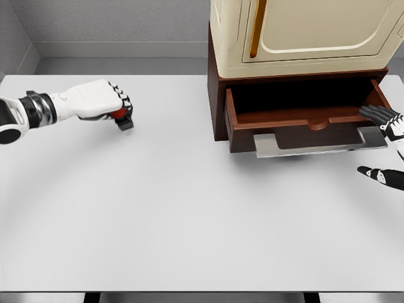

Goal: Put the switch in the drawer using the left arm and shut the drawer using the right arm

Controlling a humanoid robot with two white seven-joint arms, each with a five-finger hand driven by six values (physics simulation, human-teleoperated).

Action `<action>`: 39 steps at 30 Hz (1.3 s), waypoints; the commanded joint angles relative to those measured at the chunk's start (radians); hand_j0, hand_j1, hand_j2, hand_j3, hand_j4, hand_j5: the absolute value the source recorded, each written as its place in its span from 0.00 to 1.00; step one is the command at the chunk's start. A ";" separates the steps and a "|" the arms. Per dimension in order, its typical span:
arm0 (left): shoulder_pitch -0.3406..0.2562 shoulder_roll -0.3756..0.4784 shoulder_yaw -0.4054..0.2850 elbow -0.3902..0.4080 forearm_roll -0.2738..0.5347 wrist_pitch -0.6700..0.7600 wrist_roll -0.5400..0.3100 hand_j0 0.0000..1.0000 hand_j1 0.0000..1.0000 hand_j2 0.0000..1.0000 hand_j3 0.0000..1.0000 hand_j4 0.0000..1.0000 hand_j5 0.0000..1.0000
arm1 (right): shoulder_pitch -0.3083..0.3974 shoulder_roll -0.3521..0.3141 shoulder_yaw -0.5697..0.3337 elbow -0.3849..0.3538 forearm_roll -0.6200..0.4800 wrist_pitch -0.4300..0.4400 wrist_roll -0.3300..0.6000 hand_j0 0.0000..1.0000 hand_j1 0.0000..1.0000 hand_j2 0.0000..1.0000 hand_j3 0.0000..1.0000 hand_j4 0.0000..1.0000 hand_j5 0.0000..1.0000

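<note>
While the left hand [107, 104] clasps the mostly hidden switch [122, 118], its axis is unclear.

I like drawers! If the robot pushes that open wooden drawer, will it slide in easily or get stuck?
The drawer probably slides straight in: it looks like stiff wood, sitting level in its cabinet. It looks empty, so likely light to push. The right hand, fingers open, is near its right front corner, so an off-centre push might skew it slightly.

A wide white tabletop [189, 214] fills most of the view under soft, even light. Behind it rises a plain grey wall [113, 22], meeting a grey floor strip [120, 65].
</note>
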 commanded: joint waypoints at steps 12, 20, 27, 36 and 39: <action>0.006 0.001 0.053 -0.118 0.023 0.001 0.002 0.49 0.49 0.49 0.49 0.49 0.49 | 0.000 -0.001 0.000 0.000 -0.006 0.000 -0.001 1.00 1.00 1.00 1.00 1.00 1.00; -0.003 -0.003 0.053 -0.174 0.046 0.001 0.002 0.49 0.49 0.49 0.49 0.49 0.49 | 0.000 -0.001 0.000 0.000 -0.007 0.000 -0.001 1.00 1.00 1.00 1.00 1.00 1.00; -0.015 -0.035 0.053 -0.200 0.052 0.001 0.002 0.49 0.49 0.49 0.49 0.49 0.49 | 0.000 -0.001 0.000 0.000 -0.007 0.000 -0.001 1.00 1.00 1.00 1.00 1.00 1.00; -0.012 -0.049 0.053 -0.323 0.066 0.001 0.002 0.49 0.49 0.49 0.49 0.49 0.49 | 0.000 -0.001 0.000 0.000 -0.007 0.000 -0.001 1.00 1.00 1.00 1.00 1.00 1.00; -0.011 -0.043 0.053 -0.358 0.066 0.001 0.002 0.49 0.49 0.49 0.49 0.49 0.49 | 0.000 -0.001 0.000 0.000 -0.007 0.000 -0.001 1.00 1.00 1.00 1.00 1.00 1.00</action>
